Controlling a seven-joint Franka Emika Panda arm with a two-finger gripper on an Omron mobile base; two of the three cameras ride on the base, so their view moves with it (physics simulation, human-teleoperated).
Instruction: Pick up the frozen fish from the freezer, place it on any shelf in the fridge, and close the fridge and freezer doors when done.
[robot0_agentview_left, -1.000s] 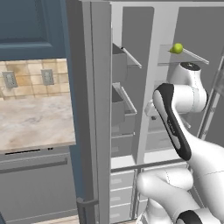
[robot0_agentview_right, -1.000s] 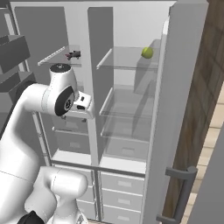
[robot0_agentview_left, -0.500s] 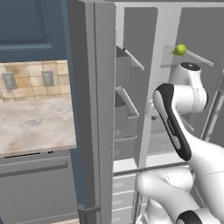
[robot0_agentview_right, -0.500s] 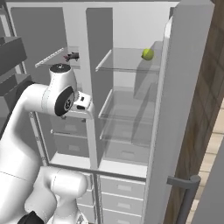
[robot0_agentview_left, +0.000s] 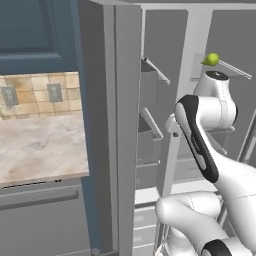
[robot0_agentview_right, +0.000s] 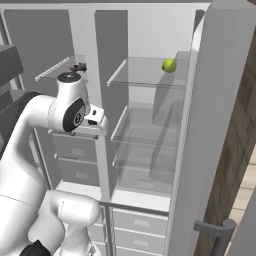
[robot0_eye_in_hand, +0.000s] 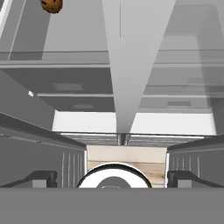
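Kitchen walls and a blue cabinet (robot0_agentview_left: 35, 30) frame the tall grey unit, both doors swung wide. Spread fully apart and empty, the tool (robot0_eye_in_hand: 113, 178) faces the divider between freezer (robot0_agentview_right: 60, 100) and fridge (robot0_agentview_right: 150, 125). On a freezer shelf (robot0_agentview_right: 57, 68) lies the small dark frozen fish (robot0_agentview_right: 79, 67). A yellow-green ball (robot0_agentview_right: 169, 65) sits on the fridge's top glass shelf (robot0_agentview_right: 145, 75).
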